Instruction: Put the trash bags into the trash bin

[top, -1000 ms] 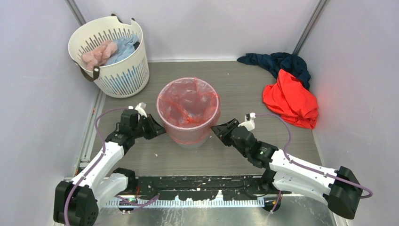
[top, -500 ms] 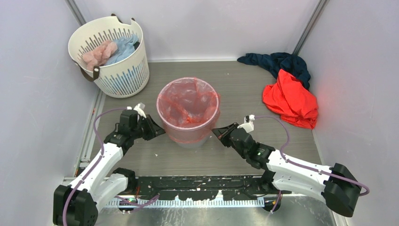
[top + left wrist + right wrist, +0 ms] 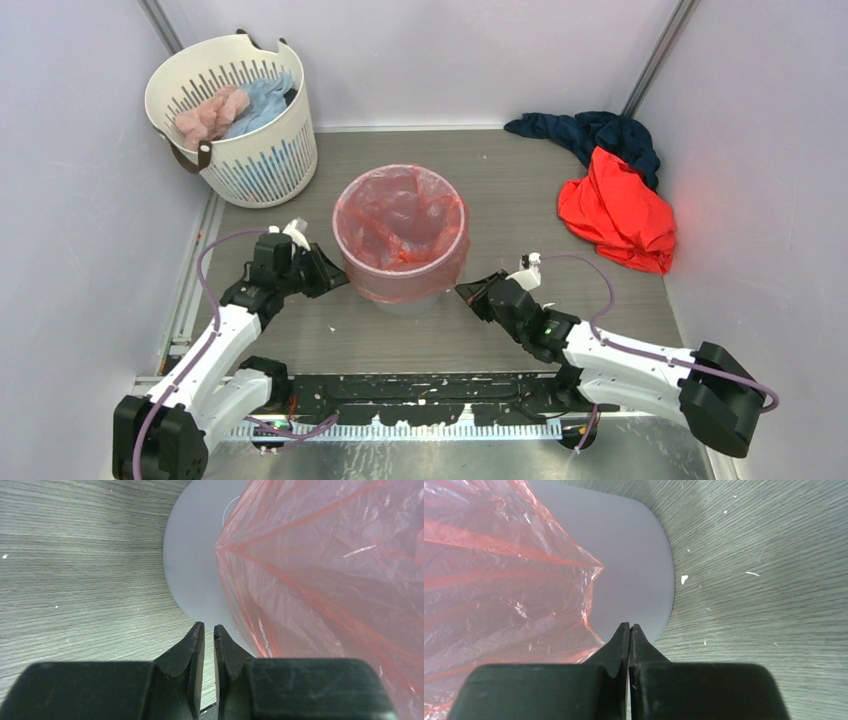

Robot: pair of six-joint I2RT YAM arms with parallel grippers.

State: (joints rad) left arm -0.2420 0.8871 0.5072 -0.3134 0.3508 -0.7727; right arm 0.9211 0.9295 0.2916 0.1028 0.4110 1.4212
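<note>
Right claw [image 3: 629, 626] lowered, fully closed | tips beside trash bags [image 3: 499, 580] film

The trash bag [image 3: 400, 225] is sitting in the trash bin [image 3: 195, 565] at the centre of the desk [image 3: 500, 165]; the laundry basket [image 3: 262, 165] is standing at ten o'clock, the clothes pile [image 3: 615, 215] lying at two o'clock.

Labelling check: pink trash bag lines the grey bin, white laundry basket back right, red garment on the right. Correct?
No: the white laundry basket sits back left, not back right; the top external view shows it. The pink trash bag does line the grey bin, and the red garment lies on the right.
</note>
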